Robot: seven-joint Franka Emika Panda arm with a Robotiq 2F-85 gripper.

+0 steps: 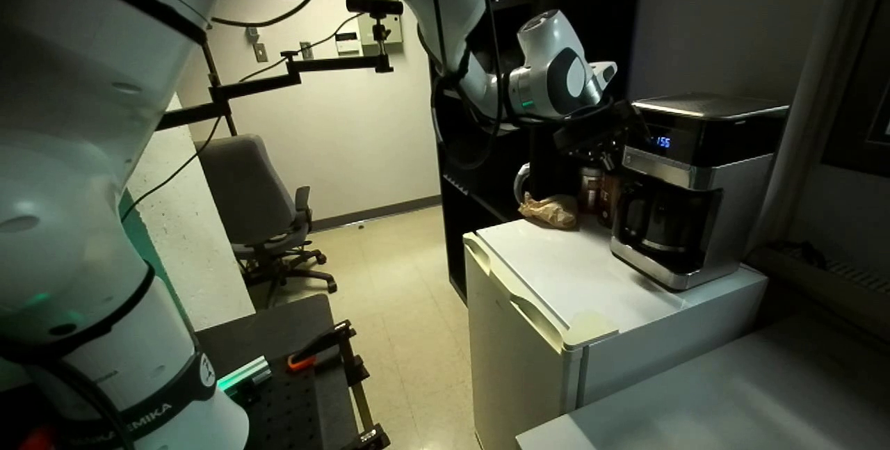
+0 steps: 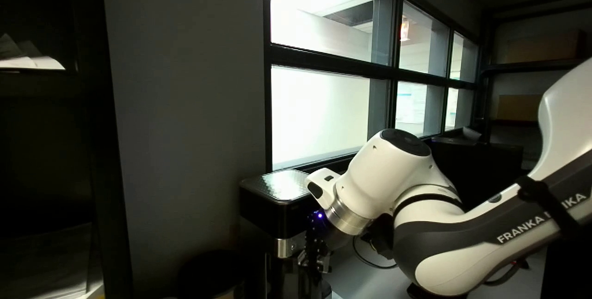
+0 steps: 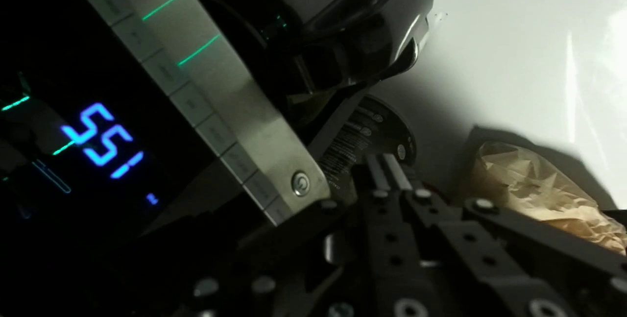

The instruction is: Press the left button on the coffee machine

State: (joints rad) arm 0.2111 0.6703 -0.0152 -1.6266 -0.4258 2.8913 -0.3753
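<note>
The silver-and-black coffee machine (image 1: 740, 206) stands on the white cabinet. It also shows in an exterior view (image 2: 273, 220), partly behind my arm. In the wrist view its silver front strip (image 3: 245, 96) runs diagonally. A round power-symbol button (image 3: 301, 183) sits at the strip's end nearest my fingers. A row of flat keys (image 3: 191, 104) lies beside a lit clock display (image 3: 103, 135). My gripper (image 3: 387, 172) is shut and empty. It is beside the strip's left end in an exterior view (image 1: 608, 158), close to the round button in the wrist view. It also shows, dark, in an exterior view (image 2: 314, 262).
The dark carafe (image 1: 671, 224) with its black handle (image 3: 362, 37) sits below the strip. A crumpled paper bag (image 1: 549, 211) and a dark labelled container (image 3: 382, 126) are close to my fingers. The white cabinet (image 1: 556, 269) has a raised front edge. A dark shelf (image 1: 480, 227) stands behind.
</note>
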